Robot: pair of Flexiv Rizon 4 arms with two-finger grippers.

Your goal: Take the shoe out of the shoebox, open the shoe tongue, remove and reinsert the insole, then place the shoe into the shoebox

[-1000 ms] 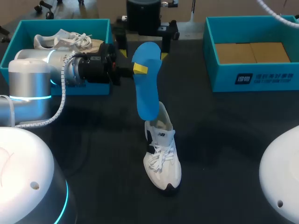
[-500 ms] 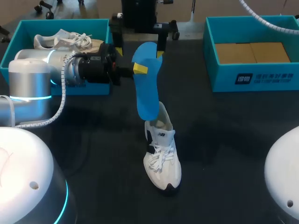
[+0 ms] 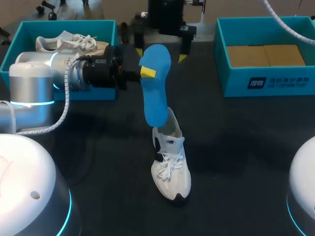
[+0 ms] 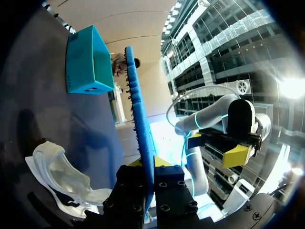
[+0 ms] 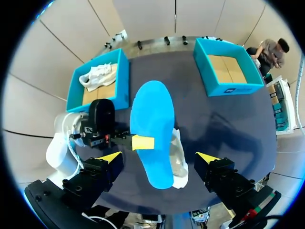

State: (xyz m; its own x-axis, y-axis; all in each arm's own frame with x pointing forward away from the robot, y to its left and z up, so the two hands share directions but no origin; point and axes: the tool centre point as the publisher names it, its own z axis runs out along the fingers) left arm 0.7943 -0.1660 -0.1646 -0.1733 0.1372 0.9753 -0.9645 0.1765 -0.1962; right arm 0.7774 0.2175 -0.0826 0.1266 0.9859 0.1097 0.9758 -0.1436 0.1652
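Observation:
My left gripper (image 3: 146,73) is shut on the edge of a blue insole (image 3: 155,93), which it holds upright above the table. The insole's lower end hangs at the heel opening of a white shoe (image 3: 170,162) that stands on the dark table with its toe toward me. In the left wrist view the insole (image 4: 139,119) runs edge-on between the fingers, and the shoe (image 4: 62,176) lies below. My right gripper (image 3: 161,51) is open wide behind the insole's top. In the right wrist view its yellow tips straddle the insole (image 5: 152,124) without touching it.
A teal shoebox (image 3: 15,46) at the back left holds a second white shoe (image 3: 66,43). Another teal shoebox (image 3: 266,81) at the back right shows only its cardboard floor. The dark table (image 3: 236,147) stretches in front of it.
My right gripper has shifted to the right behind the insole's top. The left arm, the insole and the shoe have stayed where they were.

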